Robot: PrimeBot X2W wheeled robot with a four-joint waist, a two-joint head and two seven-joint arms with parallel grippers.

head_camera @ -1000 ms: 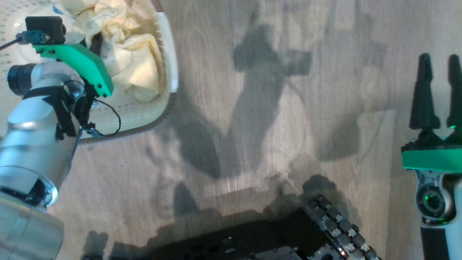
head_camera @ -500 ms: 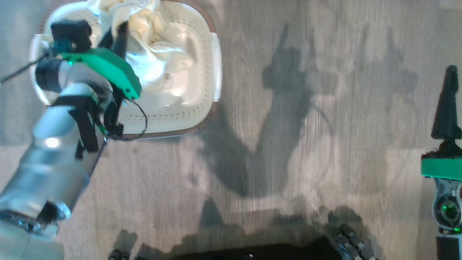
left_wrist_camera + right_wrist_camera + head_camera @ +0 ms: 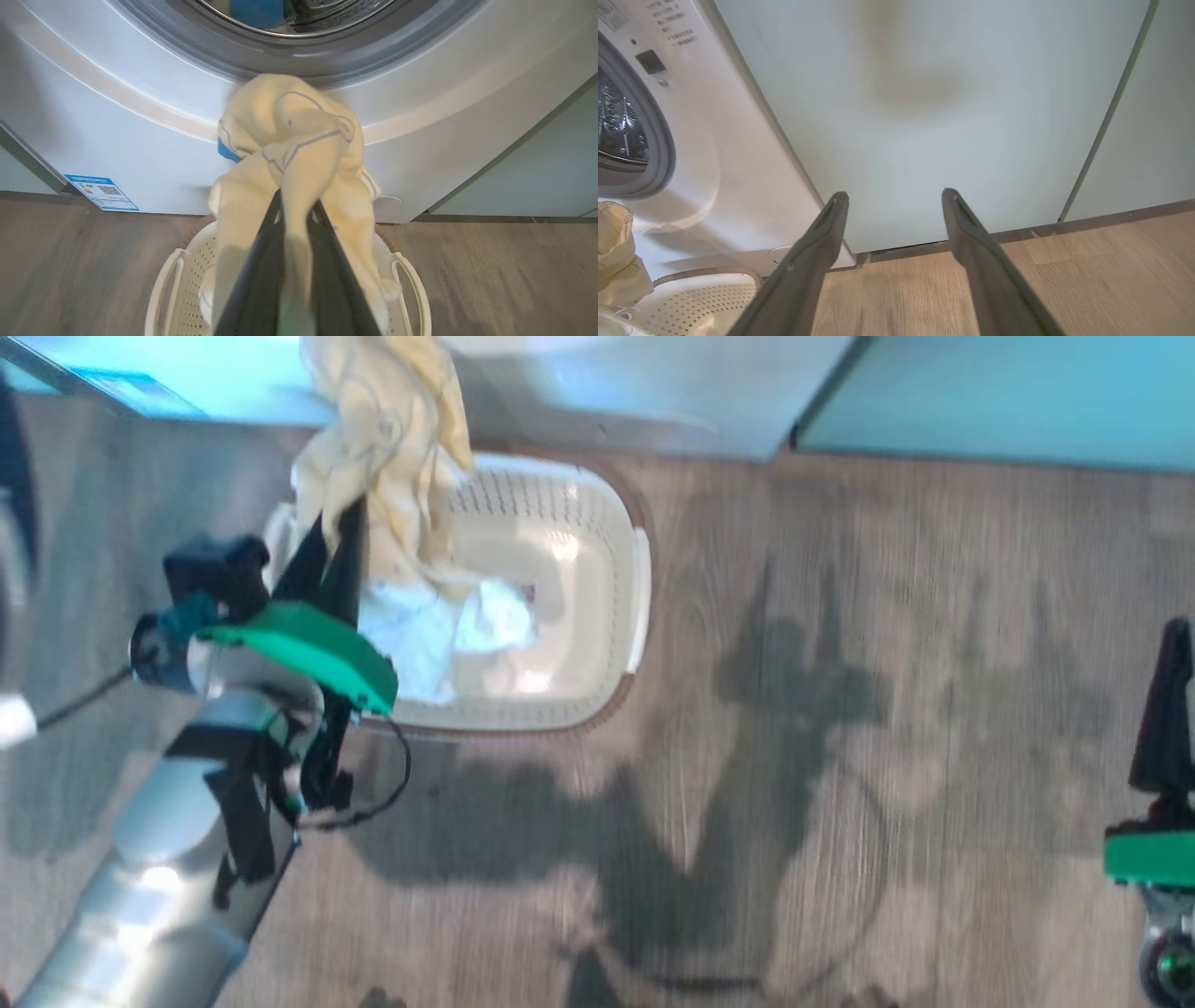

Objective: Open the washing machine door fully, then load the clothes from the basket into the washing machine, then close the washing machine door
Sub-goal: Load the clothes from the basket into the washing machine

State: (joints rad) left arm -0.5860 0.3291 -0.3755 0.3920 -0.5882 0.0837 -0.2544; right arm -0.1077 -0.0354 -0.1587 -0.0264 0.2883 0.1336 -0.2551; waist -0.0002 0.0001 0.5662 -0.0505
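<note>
From the head view, your left gripper is pinched together on a pale yellow garment. The garment hangs above the far left corner of the basket, and its lower folds trail down toward the inside. Its white-looking lower part lies on the basket floor, just beside the gripper's green mount. The basket stands on the wood floor, close against the foot of the washing machine.

From the left wrist view, both dark fingers are clamped on a fold of the yellow cloth, which bunches up in front of them. The grey seal and the drum opening are above and beyond it, and an energy sticker sits low on the machine's front.

From the right wrist view, your right gripper has its fingers spread wide with nothing between them. It faces a mint-green cabinet panel, well apart from the basket.

The cloth looks light, limp and not slippery. Expect it to swing, drape and catch on the seal, so hold it by a bunched fold near its middle, as you do now.

The count is one basket and one machine. The yellow bundle is at least one garment, but I cannot tell whether a second is tangled in it.
</note>
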